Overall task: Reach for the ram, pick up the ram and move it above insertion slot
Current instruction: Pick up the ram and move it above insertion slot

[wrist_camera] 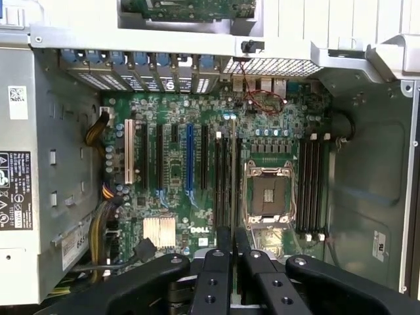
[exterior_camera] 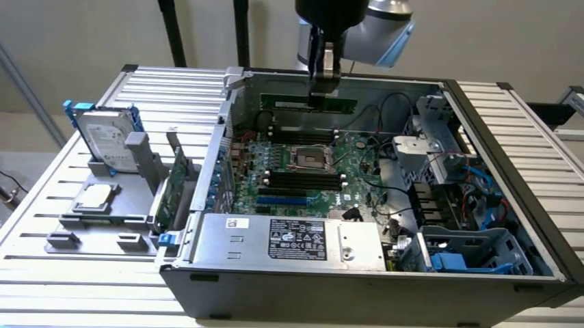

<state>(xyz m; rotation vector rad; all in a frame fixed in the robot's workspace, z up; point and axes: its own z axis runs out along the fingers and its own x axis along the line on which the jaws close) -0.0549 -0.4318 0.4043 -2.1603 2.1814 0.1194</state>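
The ram (exterior_camera: 292, 102) is a long, thin green stick that hangs level above the open computer case, over the far part of the motherboard (exterior_camera: 365, 147). My gripper (exterior_camera: 324, 92) is shut on it from above, near its right half in the exterior view. In the wrist view the black fingers (wrist_camera: 213, 262) stand close together around the stick's thin edge. Below, a bank of black memory slots (wrist_camera: 226, 177) runs in line with them, beside the CPU socket (wrist_camera: 269, 193). A second bank (wrist_camera: 312, 184) lies on the socket's other side.
On the exterior view's left, a fixture holds a silver hard drive in a blue frame (exterior_camera: 102, 140), a wider green expansion card (exterior_camera: 178, 184) and a processor (exterior_camera: 94, 198). Inside the case sit the power supply (exterior_camera: 292, 239), cables and a blue-grey drive cage (exterior_camera: 466, 253).
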